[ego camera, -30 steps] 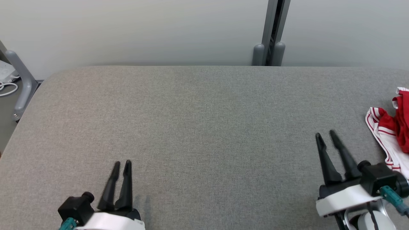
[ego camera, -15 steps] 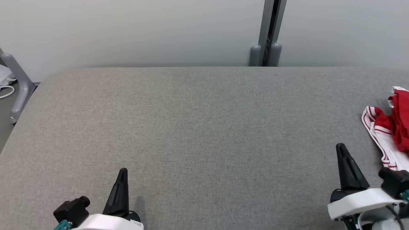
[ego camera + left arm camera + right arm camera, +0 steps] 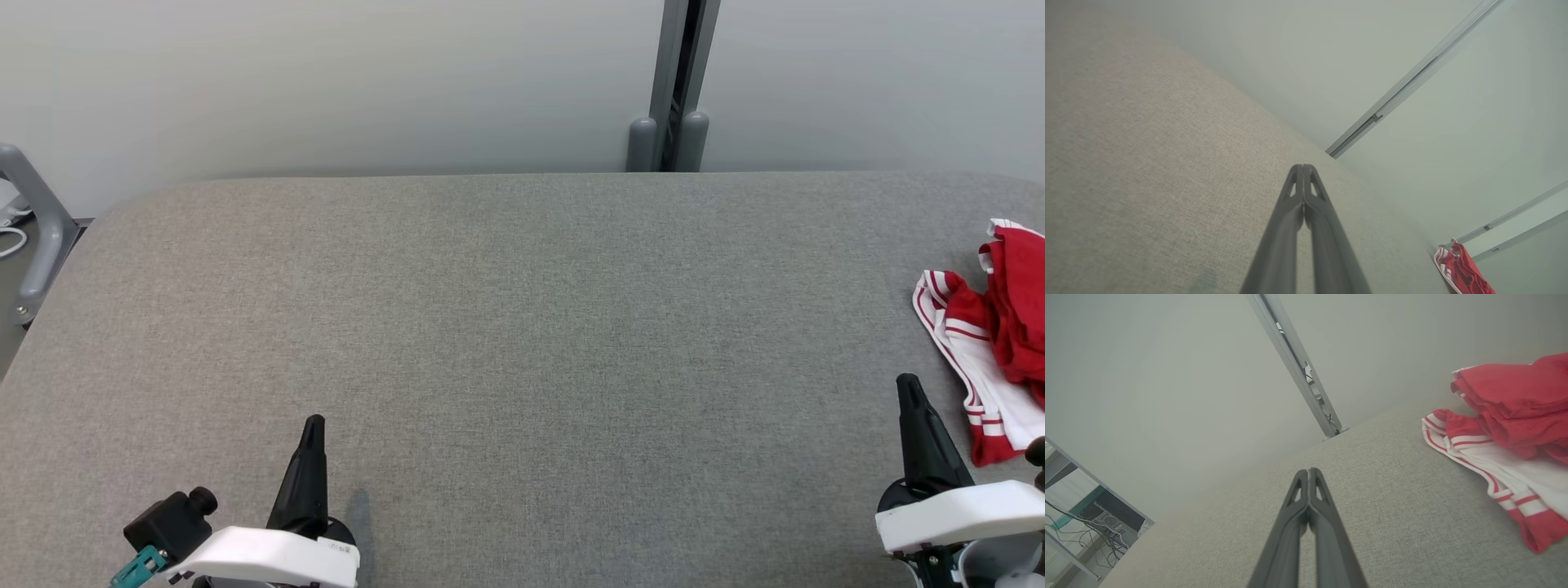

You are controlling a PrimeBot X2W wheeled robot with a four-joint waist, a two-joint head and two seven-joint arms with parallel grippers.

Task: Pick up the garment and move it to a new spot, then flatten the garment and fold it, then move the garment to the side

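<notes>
At frame right, the crumpled red-and-white striped cloth garment (image 3: pixel 976 363) is lying just beside the right gripper (image 3: pixel 909 385); the left gripper (image 3: pixel 313 425) is sitting well apart; both are holding their jaws closed, empty.

Setting: a robotics test lab or workroom, not a home. Evidence: a broad work surface (image 3: pixel 522 327) with rounded corners, covered in plain grey fabric, set against a bare pale wall (image 3: pixel 326 82) broken by a slotted metal upright (image 3: pixel 673 82). A grey tubular frame (image 3: pixel 41 237) stands off the surface's left end, a white cable (image 3: pixel 12 241) beside it. The right wrist view adds loose dark cables (image 3: pixel 1106 535) and dark equipment (image 3: pixel 1116 516) under a metal-framed bench (image 3: pixel 1069 549) past the surface's end; a crumpled red-and-white garment (image 3: pixel 988 351) lies as test material at the right edge.
</notes>
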